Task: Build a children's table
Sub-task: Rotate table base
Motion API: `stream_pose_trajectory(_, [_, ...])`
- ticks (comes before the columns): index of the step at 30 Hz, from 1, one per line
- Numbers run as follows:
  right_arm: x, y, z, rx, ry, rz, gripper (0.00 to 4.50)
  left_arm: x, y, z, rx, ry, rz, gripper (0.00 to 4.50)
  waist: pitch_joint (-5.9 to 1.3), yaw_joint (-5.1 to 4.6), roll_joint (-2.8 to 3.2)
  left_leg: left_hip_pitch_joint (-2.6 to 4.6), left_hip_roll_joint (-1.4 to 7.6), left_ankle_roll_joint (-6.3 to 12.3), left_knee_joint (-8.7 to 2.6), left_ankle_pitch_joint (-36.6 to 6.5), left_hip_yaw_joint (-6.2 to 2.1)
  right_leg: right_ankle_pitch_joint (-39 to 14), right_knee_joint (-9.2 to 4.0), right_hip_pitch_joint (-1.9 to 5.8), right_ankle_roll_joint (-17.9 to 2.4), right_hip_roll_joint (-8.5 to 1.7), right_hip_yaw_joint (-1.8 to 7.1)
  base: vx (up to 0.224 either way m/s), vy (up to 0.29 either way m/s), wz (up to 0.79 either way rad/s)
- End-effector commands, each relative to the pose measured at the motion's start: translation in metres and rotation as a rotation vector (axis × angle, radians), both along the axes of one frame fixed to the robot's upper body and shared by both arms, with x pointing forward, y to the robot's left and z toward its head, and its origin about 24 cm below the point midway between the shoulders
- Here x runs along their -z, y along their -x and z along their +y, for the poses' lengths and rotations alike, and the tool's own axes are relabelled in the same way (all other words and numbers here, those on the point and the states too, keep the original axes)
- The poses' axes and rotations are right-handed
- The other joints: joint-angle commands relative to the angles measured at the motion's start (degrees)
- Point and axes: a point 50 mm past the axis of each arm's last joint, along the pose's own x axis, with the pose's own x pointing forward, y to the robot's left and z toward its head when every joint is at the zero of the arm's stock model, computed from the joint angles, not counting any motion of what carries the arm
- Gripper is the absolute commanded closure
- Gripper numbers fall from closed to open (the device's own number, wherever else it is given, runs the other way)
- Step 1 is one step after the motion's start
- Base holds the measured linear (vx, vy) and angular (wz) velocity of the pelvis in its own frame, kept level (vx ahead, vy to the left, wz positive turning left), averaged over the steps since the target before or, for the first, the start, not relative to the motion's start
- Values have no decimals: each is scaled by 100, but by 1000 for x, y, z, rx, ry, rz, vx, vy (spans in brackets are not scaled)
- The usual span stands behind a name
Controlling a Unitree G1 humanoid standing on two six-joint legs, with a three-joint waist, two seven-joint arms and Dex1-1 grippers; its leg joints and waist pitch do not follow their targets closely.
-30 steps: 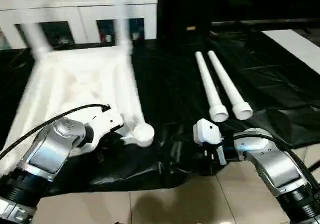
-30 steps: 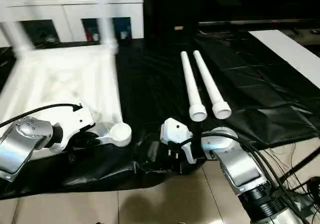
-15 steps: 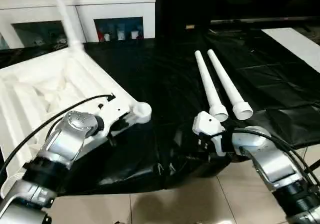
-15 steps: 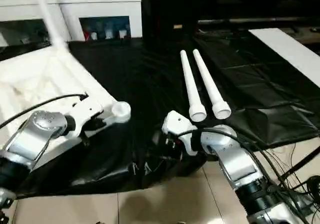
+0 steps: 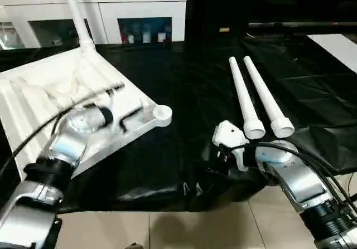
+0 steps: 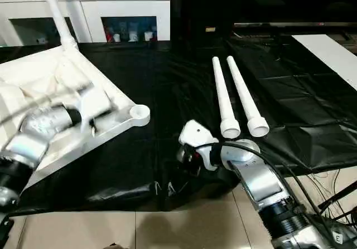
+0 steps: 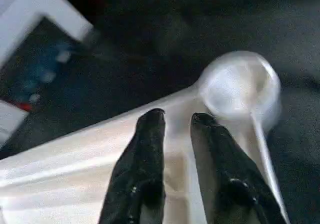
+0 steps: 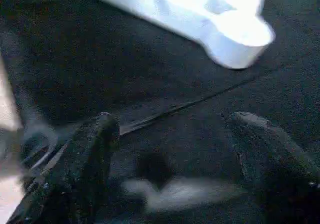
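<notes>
On the black-draped work table, at about nine o'clock in the head views, we see the white table top lying underside up, its ribs showing and one round corner socket jutting toward the middle of the cloth. A mounted leg rises from its far corner, at about eleven o'clock. Our left gripper sits over the top's edge rib just behind that near socket; its two black fingers stand close together with a narrow gap, and we cannot tell whether they pinch the rib. Two loose legs lie side by side at about two o'clock, touching or nearly so, flared ends toward us. Our right gripper hovers low at the table's near edge, at about five o'clock, its fingers spread wide and holding nothing, with the black cloth between them and the corner socket well beyond.
</notes>
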Motion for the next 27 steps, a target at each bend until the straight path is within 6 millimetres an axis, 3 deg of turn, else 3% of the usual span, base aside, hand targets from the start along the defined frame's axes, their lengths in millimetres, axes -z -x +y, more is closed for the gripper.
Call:
stream_pose_trajectory(1, [-6,-13,-9,141,-12,-30,67,-12,0,3,-58,138,-53,352,-397,8,80,88,95,-154,-413,-2018,-33,-1356,-404,251,-1159,-191,154,0,0,0])
stream_pose_trajectory(4, [-5,-22,-13,289,-36,4,67,-16,2,3,-142,301,-66,352,-390,-13,68,81,98,-192,-411,-1964,-27,-1304,-376,256,-1243,-183,153,0,0,0])
stream_pose_trajectory(6, [-5,-29,-16,397,-80,28,41,-16,6,-1,-170,389,-57,341,-391,-9,51,89,96,-171,-408,-1963,-21,-1361,-385,248,-1218,-185,156,0,0,0])
stream_pose_trajectory(7, [-7,-33,-18,447,-105,33,34,-12,9,-3,-192,397,-32,341,-393,-25,30,59,90,-151,-411,-1864,-21,-1339,-387,259,-1222,-187,155,0,0,0])
stream_pose_trajectory(9, [-8,-42,-23,554,-118,23,24,1,18,-13,-222,410,28,341,-395,-19,27,73,103,-148,-404,-1727,-13,-1385,-384,246,-1158,-189,155,0,0,0])
stream_pose_trajectory(13, [-11,-53,-27,649,-113,-17,11,7,27,-25,-274,507,9,341,-386,-26,4,48,89,-120,-410,-1677,2,-1428,-427,244,-1055,-173,153,0,0,0])
stream_pose_trajectory(15, [-18,-56,-26,666,-148,-55,11,9,30,-28,-333,545,6,341,-401,-14,3,80,101,-100,-388,-1660,17,-1303,-418,220,-1048,-165,164,0,0,0])
stream_pose_trajectory(17, [-22,-56,-25,671,-179,-78,11,7,32,-29,-360,572,-26,341,-400,-16,0,32,98,-49,-395,-1578,9,-1228,-413,248,-983,-169,158,0,0,0])
stream_pose_trajectory(20, [-27,-56,-27,746,-212,-128,11,4,40,-26,-419,548,-110,341,-420,-28,-22,-14,101,6,-380,-1306,0,-999,-385,274,-936,-171,153,0,0,0])
stream_pose_trajectory(21, [-29,-52,-27,799,-244,-157,11,5,48,-22,-450,538,-152,341,-418,-27,-35,0,90,38,-367,-1250,20,-992,-396,244,-899,-146,151,0,0,0])
stream_pose_trajectory(23, [-28,-42,-28,846,-281,-190,11,10,58,-19,-503,568,-157,341,-397,-22,-44,-39,112,58,-383,-1200,17,-978,-395,259,-779,-162,162,0,0,0])
stream_pose_trajectory(25, [-23,-26,-28,872,-310,-209,11,15,72,-15,-556,605,-187,341,-418,-27,-37,-11,112,70,-377,-1233,22,-945,-405,232,-729,-134,166,0,0,0])
stream_pose_trajectory(27, [-18,-18,-25,862,-355,-162,11,18,78,-16,-572,615,-179,341,-401,-43,-70,3,96,76,-393,-1451,34,-1182,-443,203,-689,-106,159,0,0,0])
